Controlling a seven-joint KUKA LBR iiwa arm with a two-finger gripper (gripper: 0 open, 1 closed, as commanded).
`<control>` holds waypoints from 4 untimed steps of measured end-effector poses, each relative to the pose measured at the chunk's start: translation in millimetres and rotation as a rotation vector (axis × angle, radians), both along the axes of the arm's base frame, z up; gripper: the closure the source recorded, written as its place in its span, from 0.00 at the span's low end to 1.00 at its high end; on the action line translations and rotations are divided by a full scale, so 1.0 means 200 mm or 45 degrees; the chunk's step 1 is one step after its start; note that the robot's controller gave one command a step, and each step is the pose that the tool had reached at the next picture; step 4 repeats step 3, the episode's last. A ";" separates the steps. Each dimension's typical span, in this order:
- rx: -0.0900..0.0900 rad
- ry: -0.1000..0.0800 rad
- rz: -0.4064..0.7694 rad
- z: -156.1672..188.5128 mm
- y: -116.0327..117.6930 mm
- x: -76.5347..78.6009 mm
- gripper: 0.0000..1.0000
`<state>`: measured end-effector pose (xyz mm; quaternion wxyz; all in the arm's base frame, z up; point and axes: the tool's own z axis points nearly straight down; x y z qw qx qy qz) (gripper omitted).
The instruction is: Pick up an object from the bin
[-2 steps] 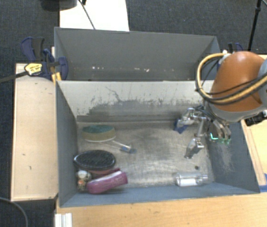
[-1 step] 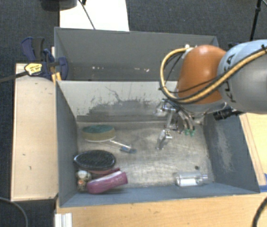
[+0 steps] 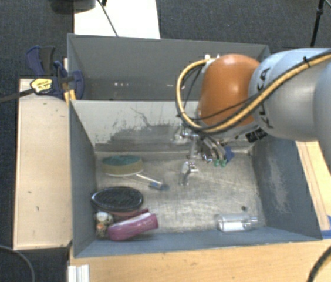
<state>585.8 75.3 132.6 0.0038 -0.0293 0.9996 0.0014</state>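
my gripper (image 3: 187, 172) hangs over bare, scuffed metal floor in the middle of the bin (image 3: 283, 181), just in front of the back wall. can't tell whether it's open or closed: my orange cover (image 3: 227, 90) and looped cables (image 3: 183, 98) crowd in right above it.

nearest thing is the brush (image 3: 121, 165), left of centre. its round greenish head sits at the upper left and its thin pale handle runs down to the lower right. the blue tip points toward me and ends near the gripper, not touching.

in the lower left a black oval (image 3: 117, 199), ribbed on top, lies flat. just below it a smooth, rounded pink bottle (image 3: 133, 226) lies on its side, long axis left to right. a small toy (image 3: 102, 219) sits at the bottle's left end, too small to make out.

lower right of centre, a clear tube (image 3: 236, 222) lies on its side, well apart.
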 end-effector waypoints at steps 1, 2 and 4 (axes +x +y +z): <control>-0.002 0.001 0.238 -0.30 0.25 -0.08 0.00; -0.001 -0.010 0.234 -0.29 0.25 -0.07 1.00; -0.003 -0.006 0.297 0.50 0.35 -0.04 1.00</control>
